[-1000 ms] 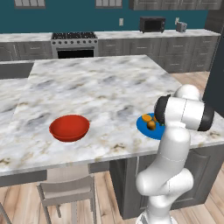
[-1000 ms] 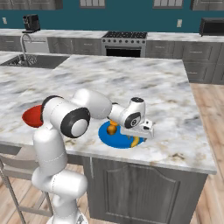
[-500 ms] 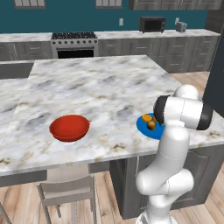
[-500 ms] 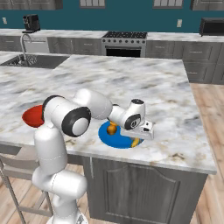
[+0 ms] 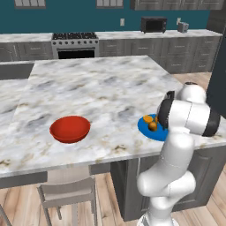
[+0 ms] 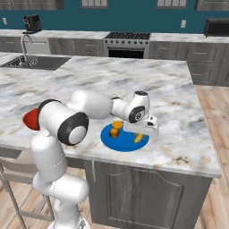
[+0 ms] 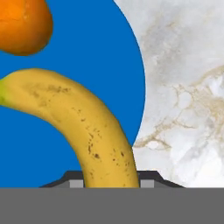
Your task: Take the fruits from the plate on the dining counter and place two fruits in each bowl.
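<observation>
The banana (image 7: 83,127) is held just above the blue plate (image 7: 87,48) near the dining counter's (image 5: 97,88) front edge, and the gripper (image 7: 109,177) is pinched onto its near end, an orange fruit (image 7: 22,24) just beyond. Nothing looks delivered yet: the red bowl (image 5: 69,129), well apart along the counter, appears empty, so by my read all the sorting remains.

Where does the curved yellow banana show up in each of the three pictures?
Left base view: I cannot pick it out; the arm covers that side of the flat blue plate.
Right base view: curved yellow banana at the plate's right edge, under the gripper.
Hand view: banana centre, between the fingertips.
Shared landmark: the plate.
</observation>
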